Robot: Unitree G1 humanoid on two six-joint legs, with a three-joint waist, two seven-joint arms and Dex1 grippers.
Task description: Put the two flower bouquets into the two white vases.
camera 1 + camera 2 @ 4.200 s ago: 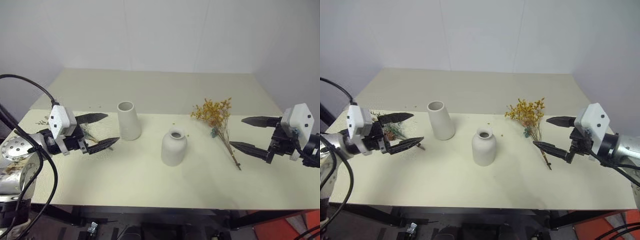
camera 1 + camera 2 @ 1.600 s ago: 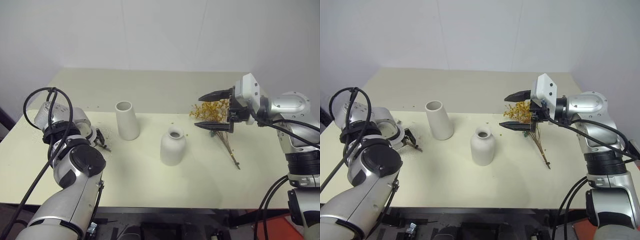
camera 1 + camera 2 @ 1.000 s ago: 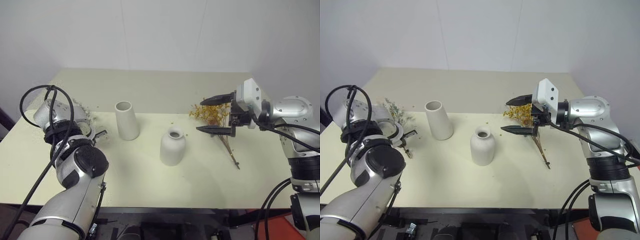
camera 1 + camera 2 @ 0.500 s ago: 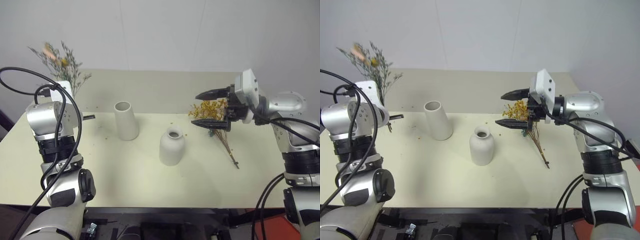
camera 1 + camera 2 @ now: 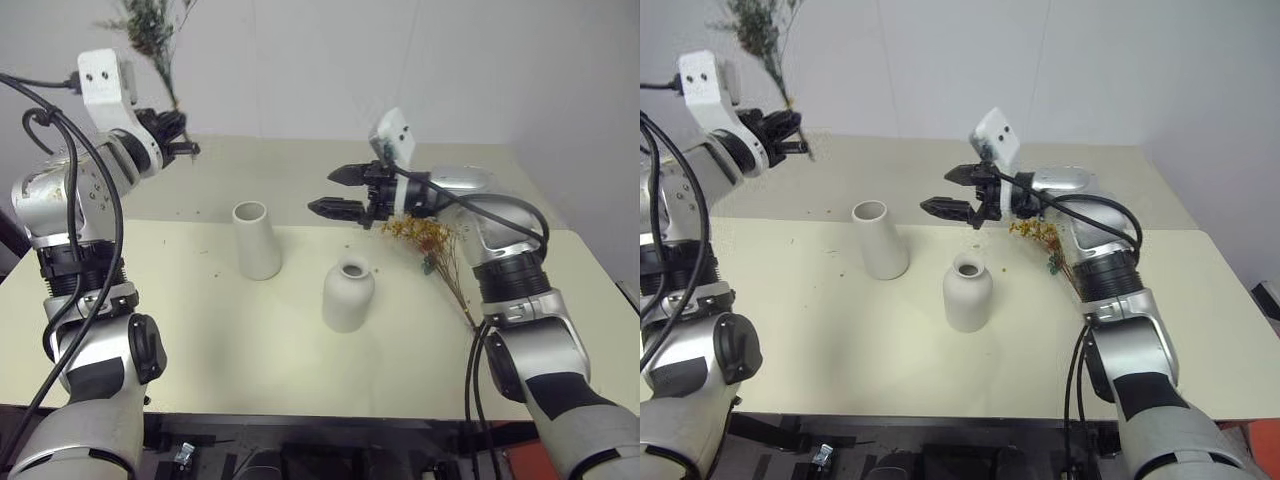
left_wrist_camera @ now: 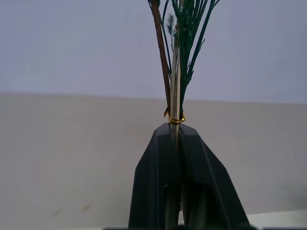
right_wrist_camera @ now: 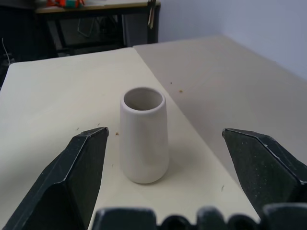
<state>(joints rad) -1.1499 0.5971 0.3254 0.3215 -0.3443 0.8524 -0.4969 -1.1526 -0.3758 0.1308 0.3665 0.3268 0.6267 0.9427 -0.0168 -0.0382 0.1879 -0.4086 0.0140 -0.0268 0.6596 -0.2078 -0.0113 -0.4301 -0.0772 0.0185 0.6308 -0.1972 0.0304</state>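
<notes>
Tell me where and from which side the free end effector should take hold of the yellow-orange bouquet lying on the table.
Grip the yellow-orange bouquet on its thin brown stems, just below the blossom head, coming down from above. It lies flat on the table, blossoms toward the far side and stems trailing toward the near edge, so the fingers should straddle the stems crosswise. The open right end effector is probably best placed for this.

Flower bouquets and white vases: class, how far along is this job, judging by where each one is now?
Done: nothing; the tall vase and the short vase stand empty. In hand: the left hand is shut on the grey-green bouquet, raised well above the table; the open right hand points at the tall vase. Left: both placings; the yellow-orange bouquet lies on the table.
</notes>
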